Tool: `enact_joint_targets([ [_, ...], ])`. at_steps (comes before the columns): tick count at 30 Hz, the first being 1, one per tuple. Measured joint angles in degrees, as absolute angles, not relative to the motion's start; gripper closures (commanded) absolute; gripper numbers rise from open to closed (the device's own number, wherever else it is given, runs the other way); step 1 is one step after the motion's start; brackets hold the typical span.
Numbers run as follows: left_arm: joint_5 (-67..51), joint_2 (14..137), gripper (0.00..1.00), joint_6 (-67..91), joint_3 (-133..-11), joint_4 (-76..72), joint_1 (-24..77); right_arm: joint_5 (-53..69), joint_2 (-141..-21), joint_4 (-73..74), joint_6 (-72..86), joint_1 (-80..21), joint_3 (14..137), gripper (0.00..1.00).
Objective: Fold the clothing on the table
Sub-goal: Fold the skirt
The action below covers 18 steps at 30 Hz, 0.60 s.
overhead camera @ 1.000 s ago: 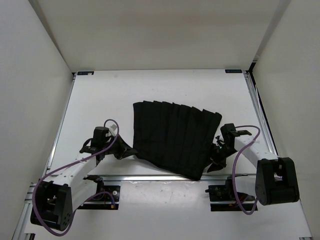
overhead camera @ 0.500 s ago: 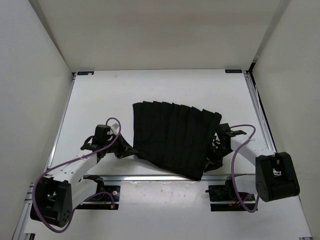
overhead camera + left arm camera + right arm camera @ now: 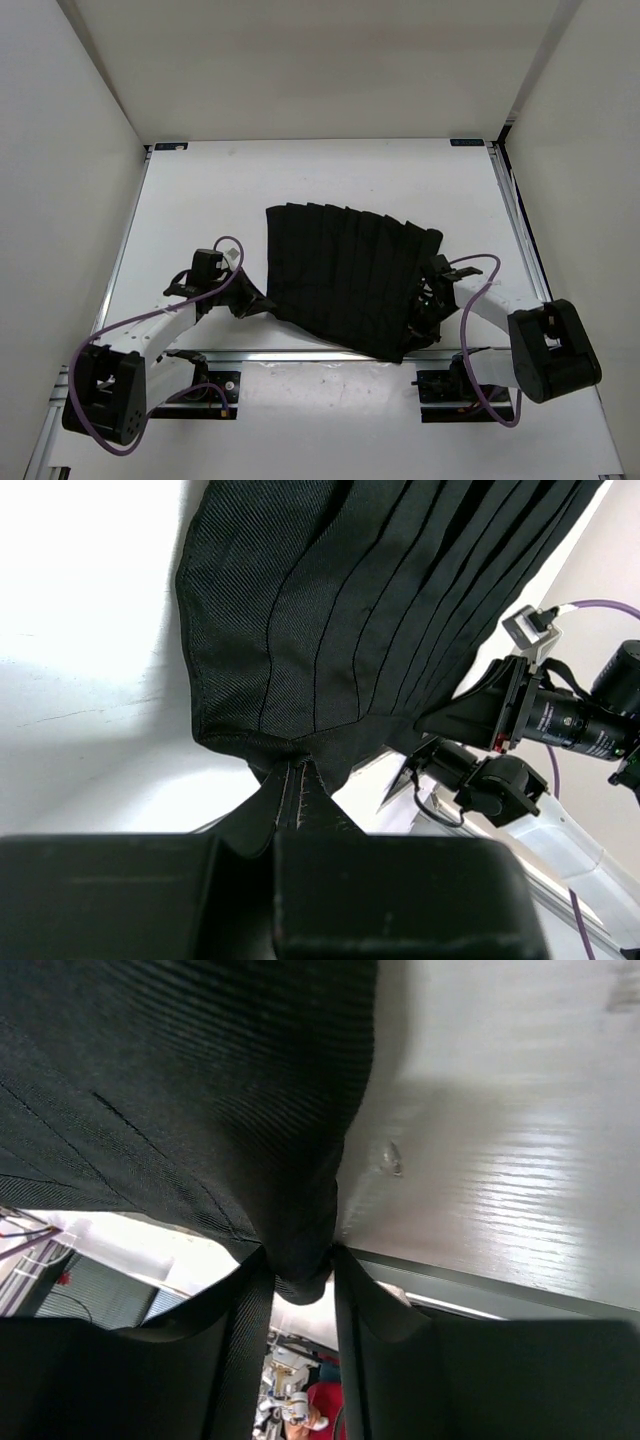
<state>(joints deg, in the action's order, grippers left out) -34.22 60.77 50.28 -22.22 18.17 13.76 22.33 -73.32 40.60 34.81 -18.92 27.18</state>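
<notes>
Left gripper (image 3: 252, 300) first: jaws clamped right down, with a corner of the clothing (image 3: 345, 280) pinched between them. The left wrist view shows it plainly: a stitched tab of black fabric (image 3: 330, 630) runs down into the left gripper (image 3: 290, 825), and the pleats fan away toward 1 o'clock.

Over to the right gripper (image 3: 425, 312). Its jaws stand narrow, about a fifth apart, and a thick bunched fold of the garment fills the gap, touching both fingers (image 3: 245, 1320). From the right wrist camera the fold (image 3: 200, 1110) hangs down between the fingers of the right gripper (image 3: 300, 1285).

The garment lies on the table (image 3: 200, 190), in the middle and a little toward 6 o'clock. Pleats run from 12 to 6, the top hem is flat, and the near hem is drawn in at both held ends. The left hold is at the garment's 8 o'clock corner, the right at its 4 o'clock edge.

Round about, the aluminium rail (image 3: 300, 355) runs just beyond the near hem at 6 o'clock. A purple cable (image 3: 228, 243) loops over the left wrist, and another purple loop (image 3: 478, 262) arcs beside the right one. Both loops are off the fabric.
</notes>
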Motion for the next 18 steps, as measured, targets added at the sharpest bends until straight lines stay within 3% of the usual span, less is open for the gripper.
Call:
enact_joint_targets([
  [1,-34.24,60.99,1.00,50.28,-22.26,18.17,13.78,22.20,-73.49,40.45,35.07,-19.31,27.18,0.77],
  [2,-34.24,61.17,1.00,50.24,-22.28,18.17,13.85,22.00,-73.84,40.29,35.42,-19.81,27.18,0.92],
  [3,-34.24,61.34,1.00,50.22,-22.31,18.15,13.91,22.06,-74.13,40.12,35.94,-20.32,27.20,1.00],
  [9,-34.28,61.65,1.00,50.11,-22.55,17.96,13.98,18.68,-71.88,44.47,36.27,-20.60,30.92,1.00],
  [18,-33.63,68.40,1.00,47.42,-37.32,16.73,13.58,16.29,-72.47,49.56,27.70,-4.38,51.16,1.00],
])
